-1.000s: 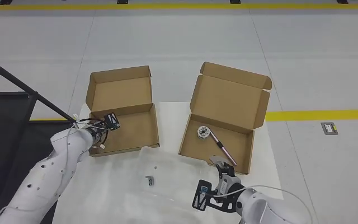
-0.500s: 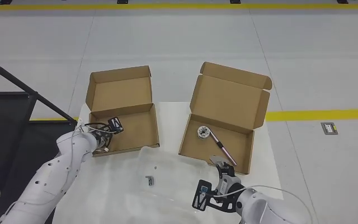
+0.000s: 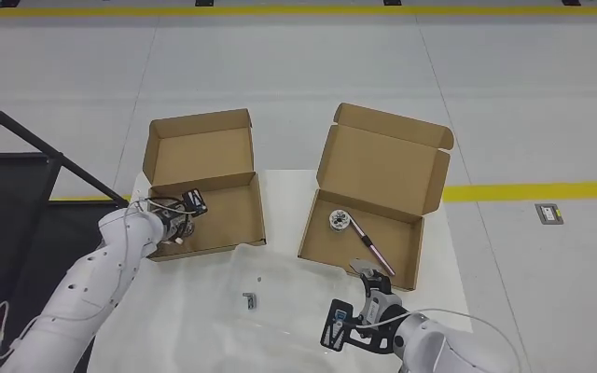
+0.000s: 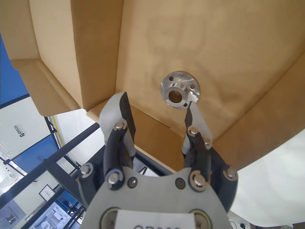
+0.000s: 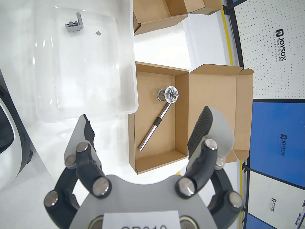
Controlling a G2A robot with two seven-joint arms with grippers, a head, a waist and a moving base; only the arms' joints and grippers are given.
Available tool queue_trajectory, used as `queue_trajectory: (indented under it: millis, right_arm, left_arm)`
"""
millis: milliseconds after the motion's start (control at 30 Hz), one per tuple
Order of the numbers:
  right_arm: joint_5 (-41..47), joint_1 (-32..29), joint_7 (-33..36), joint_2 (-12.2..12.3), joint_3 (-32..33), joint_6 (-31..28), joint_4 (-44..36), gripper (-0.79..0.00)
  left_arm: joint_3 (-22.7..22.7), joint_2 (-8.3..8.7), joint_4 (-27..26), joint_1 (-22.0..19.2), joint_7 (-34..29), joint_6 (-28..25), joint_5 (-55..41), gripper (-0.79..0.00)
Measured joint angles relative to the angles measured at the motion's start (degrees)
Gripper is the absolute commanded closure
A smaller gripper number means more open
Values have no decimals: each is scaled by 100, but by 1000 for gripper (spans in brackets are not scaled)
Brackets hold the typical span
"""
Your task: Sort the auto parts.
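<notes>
Hovering over the near right of the tabletop [image 3: 283, 214], the right tool [image 5: 146, 116] is gaping wide, holding nothing. Farther off, a bracket [image 5: 74, 24] is lying in the clear tray [image 5: 132, 48]. Farthest, at left, the left tool [image 4: 156, 101] is hanging parted and empty above the flange [image 4: 180, 89] resting in the left box [image 3: 233, 210]; lifting straight up should avoid snagging it.

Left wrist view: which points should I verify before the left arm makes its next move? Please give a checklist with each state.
1. Left claw open: ok.
2. Flange lying in the left box: ok.
3. Fingertip apart from flange: cannot tell, they overlap.
4. Right claw open and empty: ok.
5. Bracket sorted: not ok, it lies in the clear tray.
</notes>
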Motion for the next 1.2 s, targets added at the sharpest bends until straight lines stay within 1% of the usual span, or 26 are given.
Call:
queue_trajectory:
  millis: [67, 167, 200, 233, 267, 367, 400, 467, 500, 567, 667, 733, 800, 833, 867, 933, 1033, 1067, 1167, 1200]
  right_arm:
    - [0, 0, 0, 0, 0, 0, 0, -785]
    - [0, 0, 0, 0, 0, 0, 0, -785]
    - [0, 0, 0, 0, 0, 0, 0, -785]
    - [0, 0, 0, 0, 0, 0, 0, -785]
    - [0, 0, 0, 0, 0, 0, 0, -785]
    - [0, 0, 0, 0, 0, 0, 0, -785]
    - [0, 0, 0, 0, 0, 0, 0, -785]
    - [0, 0, 0, 0, 0, 0, 0, -785]
    - [0, 0, 0, 0, 0, 0, 0, -785]
    - [0, 0, 0, 0, 0, 0, 0, -785]
    - [0, 0, 0, 0, 0, 0, 0, -785]
    - [0, 0, 0, 0, 0, 0, 0, -785]
    - [0, 0, 0, 0, 0, 0, 0, -785]
    - [0, 0, 0, 0, 0, 0, 0, -785]
    - [0, 0, 0, 0, 0, 0, 0, -785]
    - [0, 0, 0, 0, 0, 0, 0, -785]
    - [0, 0, 0, 0, 0, 0, 0, -785]
    - [0, 0, 0, 0, 0, 0, 0, -785]
    - [0, 0, 0, 0, 0, 0, 0, -785]
    - [0, 0, 0, 0, 0, 0, 0, -785]
  left_arm:
    - [-89, 28, -67, -27, 73, -186, -37, -422]
    - [-309, 119, -348, -2, 225, -588, -69, -413]
    - [-425, 172, -516, 44, 292, -733, -49, -413]
    - [-514, 216, -660, 102, 362, -860, -42, -413]
    - [-655, 283, -855, 194, 484, -1096, -65, -400]
    - [-1030, 458, -1311, 432, 710, -1664, -28, -397]
    - [-1208, 537, -1520, 553, 817, -1909, 3, -406]
    - [-1467, 653, -1840, 747, 1000, -2211, 60, -431]
    - [-1609, 733, -2072, 907, 1157, -2280, 93, -443]
    - [-1754, 865, -2440, 1175, 1458, -2282, 138, -443]
    - [-1849, 1158, -3012, 1617, 2127, -2269, 289, -456]
    - [-1799, 1325, -3215, 1762, 2572, -2269, 407, -449]
    - [-1689, 1522, -3323, 1829, 3119, -2269, 583, -468]
    - [-1619, 1603, -3348, 1832, 3347, -2269, 658, -493]
    - [-1501, 1707, -3381, 1810, 3630, -2269, 759, -502]
    - [-1275, 1849, -3440, 1726, 4012, -2269, 898, -508]
    - [-808, 2048, -3531, 1457, 4586, -2269, 1102, -511]
    - [-598, 2113, -3564, 1307, 4805, -2269, 1187, -511]
    - [-84, 2227, -3609, 910, 5270, -2270, 1388, -517]
    - [164, 2259, -3609, 714, 5448, -2270, 1466, -533]
